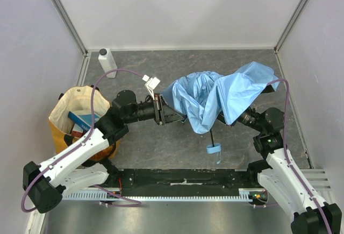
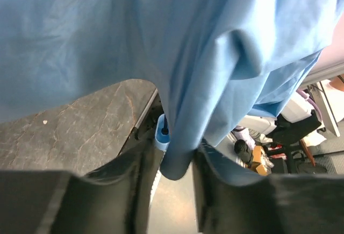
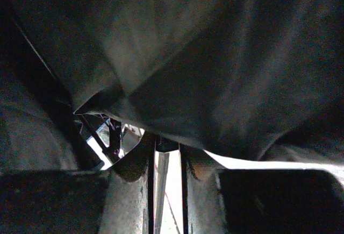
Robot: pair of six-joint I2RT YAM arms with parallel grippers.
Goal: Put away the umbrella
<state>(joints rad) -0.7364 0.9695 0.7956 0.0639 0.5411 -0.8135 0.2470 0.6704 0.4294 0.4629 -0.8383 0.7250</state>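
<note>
Blue fabric heap mid-table in the top view: the umbrella [image 1: 215,97] is half collapsed, canopy crumpled, black shaft [image 1: 213,136] poking toward the near edge, strap loop [image 1: 213,149] hanging above the table [image 1: 161,142]. The left gripper [image 1: 179,117] sits at the fabric's left edge. The right arm [image 1: 269,126] reaches under the right side, with its fingers hidden there.

@kev so that reads as the gathering step, canopy not bundled yet. Does the left wrist view show a hold?

@mo yep, the fingers [image 2: 126,177] are pinched onto a hanging fold of the blue cloth. Right wrist view is dark, up under the canopy. The right gripper [image 3: 166,177] has its fingers nearly together with a thin pale strip [image 3: 161,164] in the gap. Gripped or not, can't tell.

@kev next move probably calls for drawing the panels in around the shaft so it folds slim. Thin cloth could slip out, or snag on the black struts [image 3: 99,137].

@mo around it: a tote bag [image 1: 63,107] on the left with stuff inside, right beside the left arm [image 1: 80,153]. Likely the destination, but that's a guess. White bottle [image 1: 106,59] in the far-left corner, well apart. The loose canopy is the real obstacle, since it hides the right gripper from above.
</note>
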